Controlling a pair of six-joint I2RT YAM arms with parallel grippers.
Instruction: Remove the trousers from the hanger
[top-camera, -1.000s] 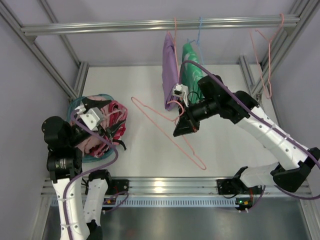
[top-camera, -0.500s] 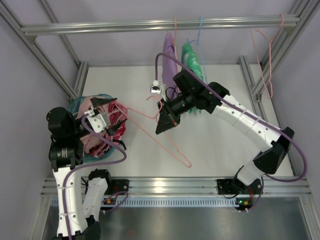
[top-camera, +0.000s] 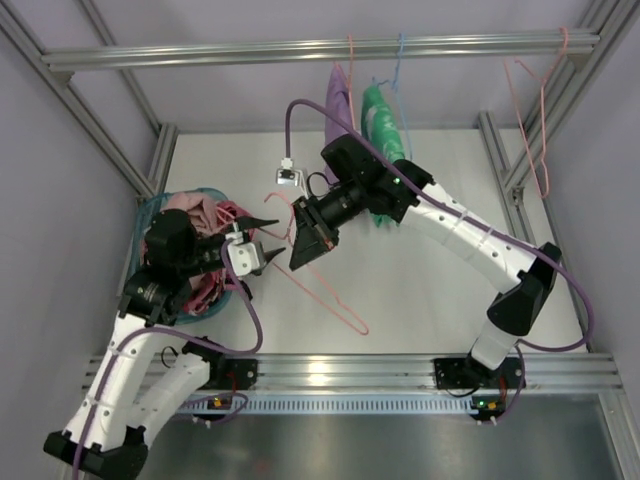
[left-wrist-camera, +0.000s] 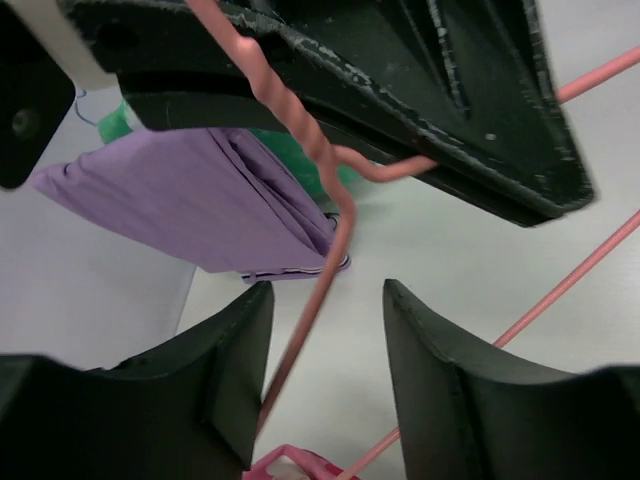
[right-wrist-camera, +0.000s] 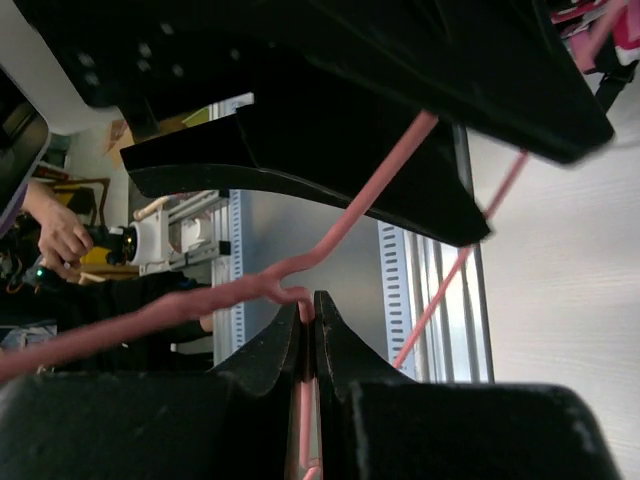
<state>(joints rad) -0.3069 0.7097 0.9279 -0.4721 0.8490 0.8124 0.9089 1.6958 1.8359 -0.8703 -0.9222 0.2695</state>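
Note:
The hanger (top-camera: 345, 313) is a bare salmon-pink wire triangle held slanting above the table. My right gripper (top-camera: 300, 255) is shut on its wire near the twisted neck (right-wrist-camera: 300, 300). My left gripper (top-camera: 268, 240) faces it from the left, open. One hanger wire (left-wrist-camera: 340, 235) runs between the left gripper's fingers, close to the left finger (left-wrist-camera: 225, 350). The trousers (top-camera: 187, 205) lie as pale dusty-pink cloth in the teal basket (top-camera: 150, 215), apart from the hanger.
A purple garment (top-camera: 340, 110) and a green garment (top-camera: 383, 120) hang from the top rail (top-camera: 200, 52) behind the right arm. Another pink wire hanger (top-camera: 540, 120) hangs at the far right. Red-pink items fill the basket.
The right arm has carried the hanger leftward. The left arm has swung from over the basket to meet it, and its jaws have narrowed around the wire.

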